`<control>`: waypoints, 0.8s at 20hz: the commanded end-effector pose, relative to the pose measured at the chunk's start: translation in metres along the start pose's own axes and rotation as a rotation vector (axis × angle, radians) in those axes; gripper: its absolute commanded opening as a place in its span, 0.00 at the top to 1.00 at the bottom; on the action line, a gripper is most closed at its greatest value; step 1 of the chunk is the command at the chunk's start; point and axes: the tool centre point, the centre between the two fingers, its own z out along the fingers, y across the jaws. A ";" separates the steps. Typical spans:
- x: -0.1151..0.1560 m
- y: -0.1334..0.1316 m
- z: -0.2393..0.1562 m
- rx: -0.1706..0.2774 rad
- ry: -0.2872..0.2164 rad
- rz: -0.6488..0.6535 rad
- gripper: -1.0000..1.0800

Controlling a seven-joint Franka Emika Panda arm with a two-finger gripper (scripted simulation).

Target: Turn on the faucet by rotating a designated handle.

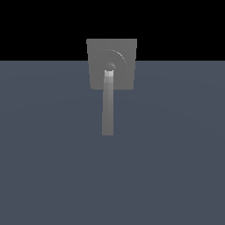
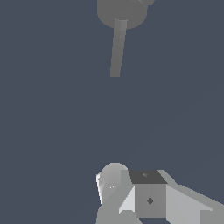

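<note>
Closest to the wrist camera sits the gripper (image 2: 131, 197), a cluster of one rounded part and pale grey blocks, the central one with a dark top face. Its fingertips cannot be made out, so whether it is spread or closed cannot be told, and nothing can be seen in its hold. It does not appear in the exterior view at all.

Well apart from the gripper, across a bare stretch of the blue-grey floor (image 2: 52, 122), lies the handle (image 2: 117, 48). It is a long, narrow, flat grey bar whose free end points back toward the gripper, while its other end meets the rounded hub (image 2: 120, 13) of the faucet, farther from the gripper. Nothing touches the bar.

In the exterior view the handle (image 1: 107, 107) runs nearly straight down from the hub, leaning very slightly toward the exterior view's left at its free end. It is lighter, almost white, where it joins the hub and darker grey along the rest. The faucet (image 1: 125, 74) shows as a square grey plate, standing behind the bar with a raised round hub (image 1: 115, 59) marked by curved rings. The bar looks a little longer than the plate is wide. The plate's upper part stands against a black background (image 1: 35, 26), its lower part against the floor (image 1: 176, 167).
</note>
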 end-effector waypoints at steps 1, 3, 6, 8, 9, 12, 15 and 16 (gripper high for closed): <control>0.000 0.000 0.000 0.000 0.000 0.000 1.00; 0.001 0.000 -0.001 -0.002 0.002 -0.003 1.00; 0.004 0.001 -0.004 -0.010 0.013 -0.016 1.00; 0.007 0.001 -0.007 -0.017 0.022 -0.028 1.00; 0.008 0.002 -0.008 -0.019 0.026 -0.032 1.00; 0.009 0.002 -0.010 -0.021 0.029 -0.036 1.00; 0.009 0.002 -0.010 -0.024 0.030 -0.037 1.00; 0.009 0.002 -0.010 -0.029 0.032 -0.039 1.00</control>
